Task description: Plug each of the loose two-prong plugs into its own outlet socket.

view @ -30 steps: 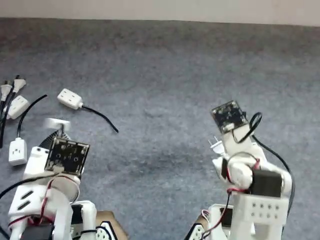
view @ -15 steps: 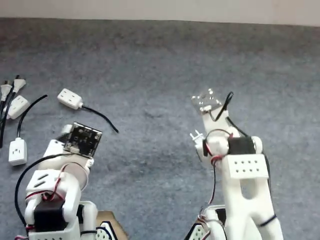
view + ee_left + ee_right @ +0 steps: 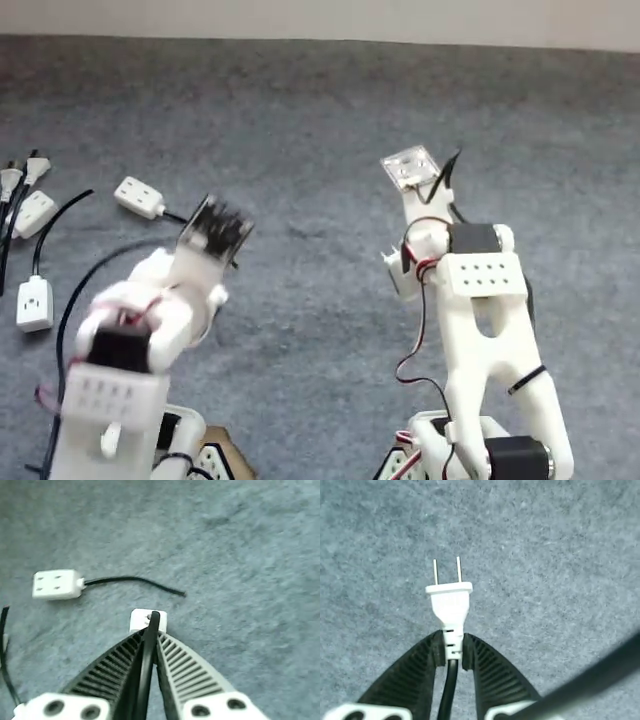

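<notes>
In the left wrist view my left gripper (image 3: 151,626) is shut on a black cord, with a small white socket (image 3: 137,620) at its fingertips, above the carpet. Farther out lies another white outlet socket (image 3: 55,584) with a short black cord (image 3: 135,580); in the high view this socket (image 3: 140,197) sits just beyond the left arm (image 3: 150,310). My right gripper (image 3: 452,647) is shut on a white two-prong plug (image 3: 449,597), prongs pointing away, over bare carpet. The right arm (image 3: 480,300) stands at mid-right in the high view.
Two more white sockets (image 3: 35,212) (image 3: 33,303) and two loose plugs (image 3: 12,178) (image 3: 38,168) with black cords lie at the far left edge. Grey carpet (image 3: 320,120) covers the middle and the far side. A pale wall strip runs along the back.
The left arm has swung forward and toward the centre, close to the socket with the short cord. The right arm has stretched forward and shifted left, still holding its plug.
</notes>
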You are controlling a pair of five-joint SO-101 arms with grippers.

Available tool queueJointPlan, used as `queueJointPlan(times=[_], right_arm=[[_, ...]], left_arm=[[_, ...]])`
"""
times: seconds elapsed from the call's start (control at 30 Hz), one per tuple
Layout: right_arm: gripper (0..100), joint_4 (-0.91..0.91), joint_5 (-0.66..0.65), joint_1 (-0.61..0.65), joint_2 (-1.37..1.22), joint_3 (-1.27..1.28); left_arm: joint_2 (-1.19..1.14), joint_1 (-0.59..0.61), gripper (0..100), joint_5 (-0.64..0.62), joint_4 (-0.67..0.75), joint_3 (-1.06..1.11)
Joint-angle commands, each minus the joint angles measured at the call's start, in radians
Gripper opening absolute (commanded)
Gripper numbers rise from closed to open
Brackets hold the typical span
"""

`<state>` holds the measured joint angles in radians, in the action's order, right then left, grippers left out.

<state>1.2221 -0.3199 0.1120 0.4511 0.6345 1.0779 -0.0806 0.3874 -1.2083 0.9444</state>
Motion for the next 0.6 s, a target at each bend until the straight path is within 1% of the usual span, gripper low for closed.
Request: queueJointPlan(times=[0.0, 0.03, 0.1, 0.2, 0.33, 0.37, 0.47, 0.57], right_arm=[[0.6, 0.047, 0.002, 0.002, 0.007, -0.053], [0.6, 0.073, -0.002, -0.004, 0.008, -0.058], [0.6, 0.147, -0.049, -0.005, 0.012, -0.088], [0.6, 0.255, -0.109, -0.007, 0.036, -0.125], [0.6, 0.292, -0.206, -0.018, 0.093, -0.133], [0.6, 0.305, -0.238, -0.024, 0.096, -0.134], [0.6, 0.312, -0.276, -0.045, 0.104, -0.13], [0.6, 0.311, -0.281, -0.048, 0.114, -0.097]], left_arm=[[-0.278, -0.11, 1, -0.058, -0.063, -0.286], [-0.343, -0.137, 1, -0.071, -0.101, -0.366], [-0.461, -0.189, 1, -0.089, -0.19, -0.527], [-0.581, -0.239, 1, -0.089, -0.316, -0.733], [-0.674, -0.265, 1, -0.089, -0.443, -0.912], [-0.69, -0.265, 1, -0.089, -0.47, -0.946], [-0.723, -0.263, 1, -0.086, -0.525, -0.998], [-0.754, -0.282, 1, -0.081, -0.526, -0.949]])
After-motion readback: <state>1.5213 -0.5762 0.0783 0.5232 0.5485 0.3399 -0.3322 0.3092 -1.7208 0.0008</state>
